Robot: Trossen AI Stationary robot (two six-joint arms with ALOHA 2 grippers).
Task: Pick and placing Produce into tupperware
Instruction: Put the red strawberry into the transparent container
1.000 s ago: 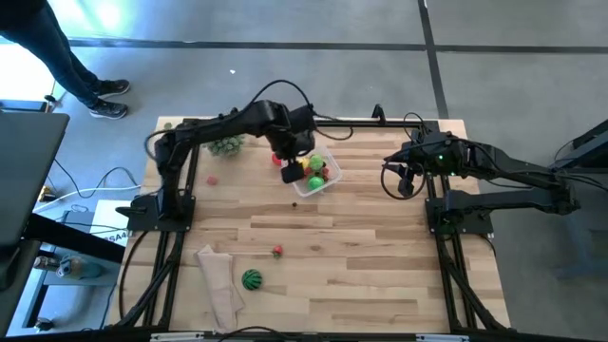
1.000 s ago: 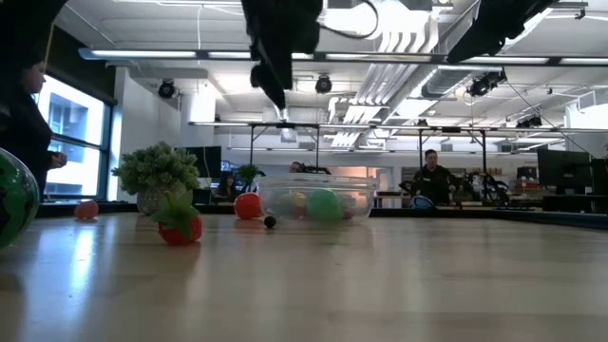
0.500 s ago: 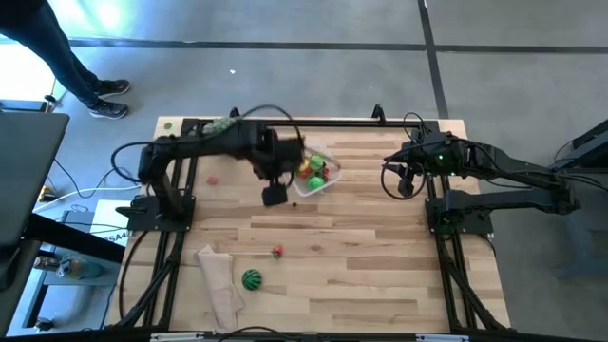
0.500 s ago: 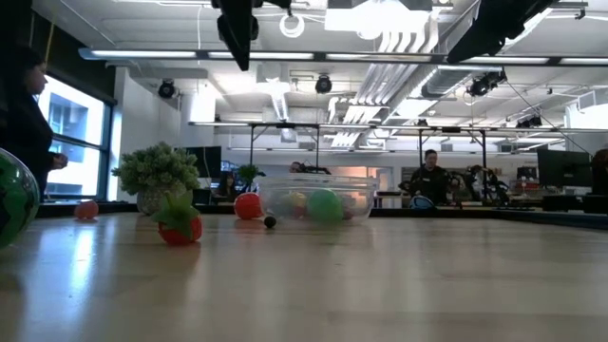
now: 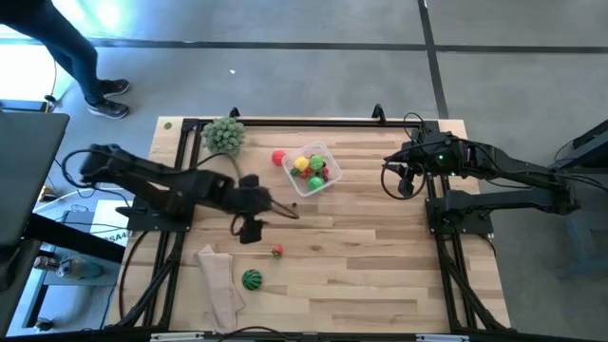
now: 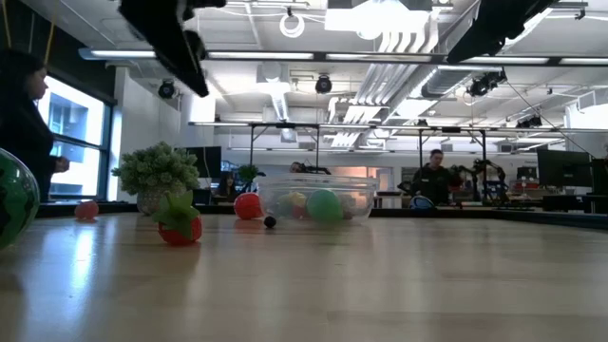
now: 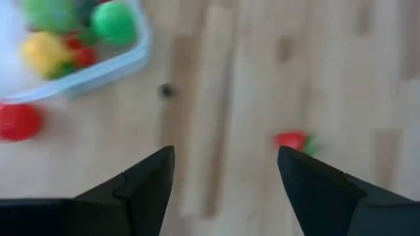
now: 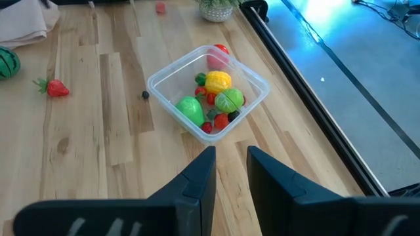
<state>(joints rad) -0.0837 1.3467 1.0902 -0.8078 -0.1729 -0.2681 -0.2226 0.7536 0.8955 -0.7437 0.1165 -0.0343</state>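
— What's the left gripper (image 5: 250, 230) doing?

— It hangs above the pale wooden table (image 5: 380, 247), its fingers (image 7: 141, 180) spread apart with nothing between them. Just ahead of the fingers lies a small red toy strawberry with a green cap (image 7: 293, 140). A tiny dark berry (image 7: 167, 91) sits farther out on bare wood, and beyond it is the small clear square plastic tupperware (image 7: 125, 63) with yellow, green and red toy fruit inside. A round red toy fruit (image 7: 18, 122) rests just outside its wall.

— And the right gripper (image 8: 230, 172)?

— Parked over the table's far right side, well apart from the tupperware. Its fingers (image 8: 197, 183) stand close together with a narrow gap, empty. A striped green watermelon ball (image 5: 251, 279) lies near a crumpled beige cloth (image 5: 218, 285), and a pale-green leafy ball (image 5: 224, 135) sits by the back corner.
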